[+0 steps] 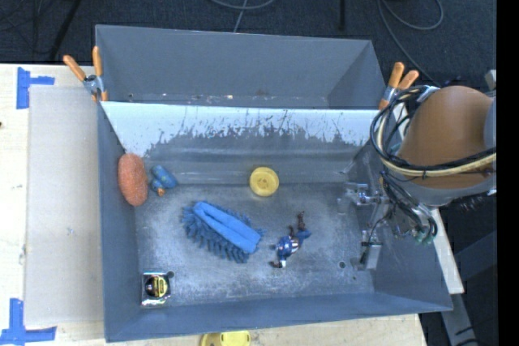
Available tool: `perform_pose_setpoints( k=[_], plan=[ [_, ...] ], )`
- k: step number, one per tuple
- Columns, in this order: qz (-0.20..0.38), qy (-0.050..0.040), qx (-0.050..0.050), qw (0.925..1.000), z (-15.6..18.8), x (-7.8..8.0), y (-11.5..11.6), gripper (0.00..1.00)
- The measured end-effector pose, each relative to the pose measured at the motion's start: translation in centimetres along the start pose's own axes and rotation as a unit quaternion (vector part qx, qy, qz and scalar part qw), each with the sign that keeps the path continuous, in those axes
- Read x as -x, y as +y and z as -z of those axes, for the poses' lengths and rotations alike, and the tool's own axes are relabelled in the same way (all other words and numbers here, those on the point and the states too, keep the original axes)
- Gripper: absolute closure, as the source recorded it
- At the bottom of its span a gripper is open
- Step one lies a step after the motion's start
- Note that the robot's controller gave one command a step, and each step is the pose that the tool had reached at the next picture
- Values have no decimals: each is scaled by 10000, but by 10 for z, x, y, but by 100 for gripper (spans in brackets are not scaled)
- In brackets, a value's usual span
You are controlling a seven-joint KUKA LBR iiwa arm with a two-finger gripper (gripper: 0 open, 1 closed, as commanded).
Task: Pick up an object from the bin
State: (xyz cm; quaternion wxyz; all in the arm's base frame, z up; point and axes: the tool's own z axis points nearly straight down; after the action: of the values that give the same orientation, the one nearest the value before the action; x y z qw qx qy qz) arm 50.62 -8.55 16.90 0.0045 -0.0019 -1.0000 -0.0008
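My gripper [370, 254] hangs low at the bin's right side, close to the right wall, with nothing seen in it. Nearest to it, to its left, a small blue and dark toy figure [288, 244] lies on the floor, well apart from it. Further left is a blue brush [220, 230] with a bristled edge, lying aslant. A yellow round disc [263, 181] sits near the back middle of the floor.
An orange-brown oval lump [133, 178] rests against the left wall, with a small blue and orange piece [162, 179] beside it. A black and yellow tape measure [156, 286] is in the front left corner. The arm's orange cover and cables overhang the right rim.
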Motion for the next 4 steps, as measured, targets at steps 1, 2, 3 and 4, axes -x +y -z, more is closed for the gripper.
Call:
perform_pose_setpoints(
  k=[1, 2, 3, 4],
  plan=[
    [17, -37, -6, 10000, 4, 2, 0, 0],
    [665, -73, -19, 9978, -27, 14, 12, 0],
    [2447, -23, -9, 9696, -44, 29, 38, 0],
    [2775, -48, -18, 9607, -30, 32, 45, 0]
  ],
)
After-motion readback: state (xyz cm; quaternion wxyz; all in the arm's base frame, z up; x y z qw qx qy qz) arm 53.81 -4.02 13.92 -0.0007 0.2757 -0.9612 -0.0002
